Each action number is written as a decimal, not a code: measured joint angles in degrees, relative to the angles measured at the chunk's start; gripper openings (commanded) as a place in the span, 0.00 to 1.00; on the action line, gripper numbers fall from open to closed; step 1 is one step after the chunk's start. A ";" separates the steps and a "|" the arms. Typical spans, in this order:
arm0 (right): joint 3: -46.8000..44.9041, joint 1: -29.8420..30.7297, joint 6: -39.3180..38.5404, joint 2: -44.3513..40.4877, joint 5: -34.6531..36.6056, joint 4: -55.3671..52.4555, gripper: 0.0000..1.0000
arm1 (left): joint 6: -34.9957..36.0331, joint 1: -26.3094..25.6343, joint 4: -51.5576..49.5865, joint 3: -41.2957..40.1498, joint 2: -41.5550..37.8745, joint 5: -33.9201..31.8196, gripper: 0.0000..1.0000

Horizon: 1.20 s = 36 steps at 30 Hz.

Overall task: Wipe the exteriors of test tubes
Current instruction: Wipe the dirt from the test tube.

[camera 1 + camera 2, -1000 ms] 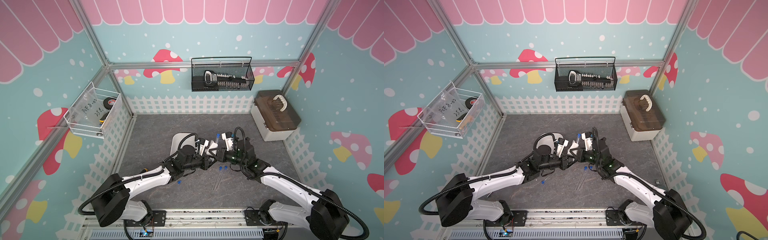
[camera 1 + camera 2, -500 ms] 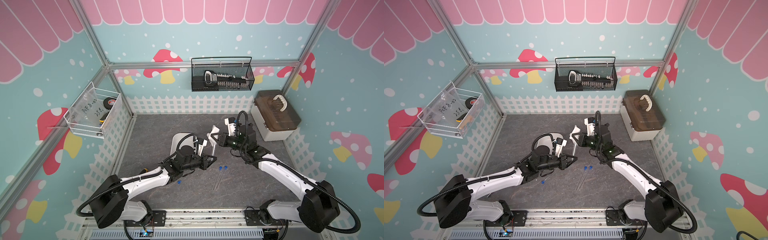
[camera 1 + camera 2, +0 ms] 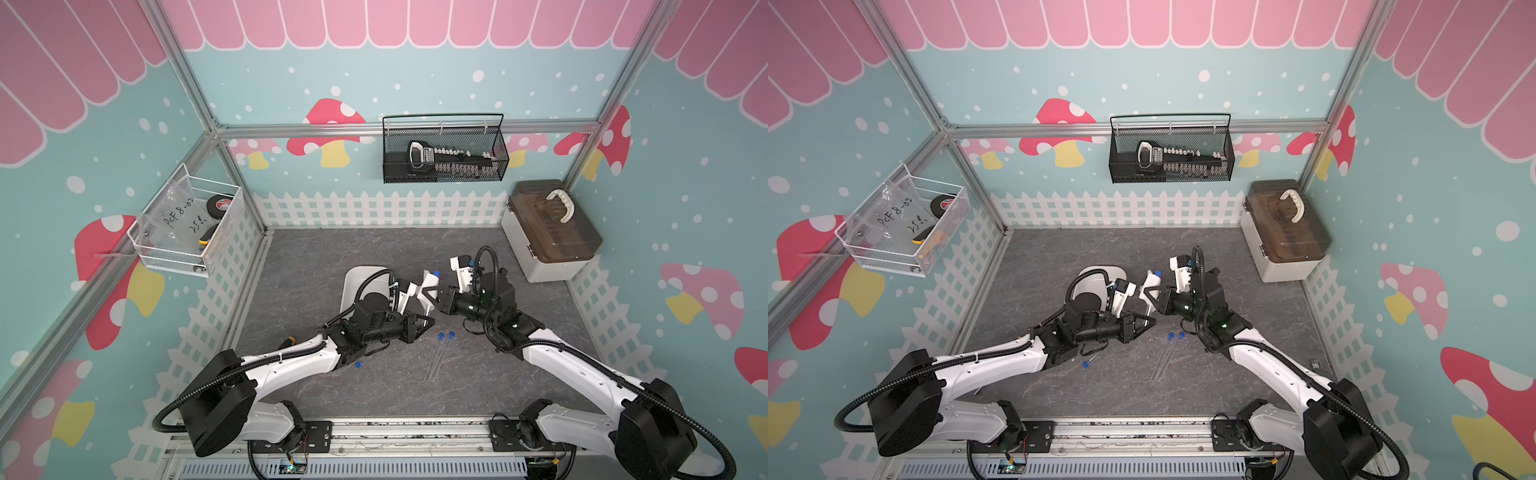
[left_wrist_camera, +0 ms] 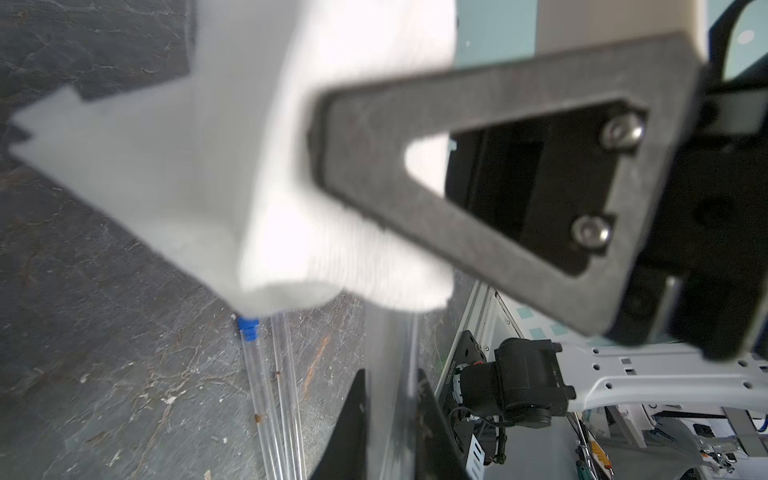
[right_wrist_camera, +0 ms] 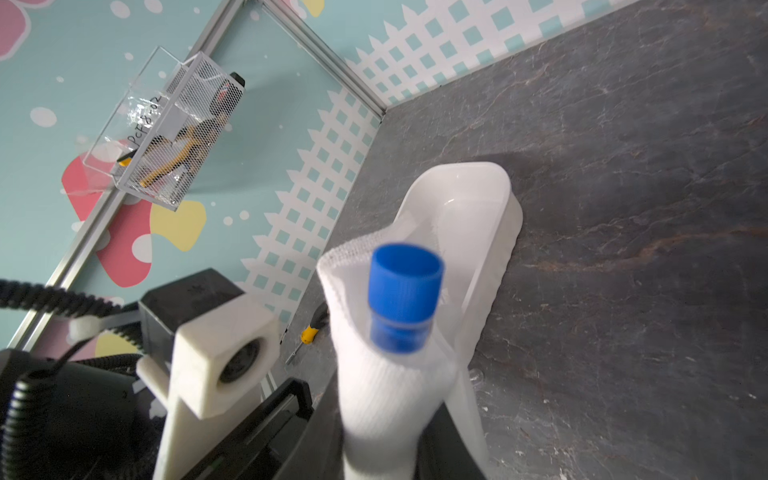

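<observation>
Above table [image 3: 311, 257], left pincer [image 3: 429, 321] clamps test tube [image 5: 405, 286] (blue-capped), right pincer [image 3: 438, 297] squeezes cloth [image 5: 382, 395] around it.

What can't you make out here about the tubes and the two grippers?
- Held tube: in every view the cloth wraps its middle; only its ends show.
- Fourth tube: in both top views the left arm covers most of it.
- Left gripper: the left wrist view blurs the tube end between its fingers.
- Right gripper: the cloth hides where its pads press.
</observation>
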 measured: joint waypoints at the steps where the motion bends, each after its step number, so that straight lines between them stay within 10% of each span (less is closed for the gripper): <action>1: -0.37 0.66 0.24 0.00 0.24 0.04 0.22 | 0.00 0.04 0.00 0.00 0.04 0.00 0.13; 36: 6.14 -0.44 -1.40 4.63 -0.33 -1.49 0.20 | 0.02 0.52 -1.20 -0.02 -1.25 -1.64 0.14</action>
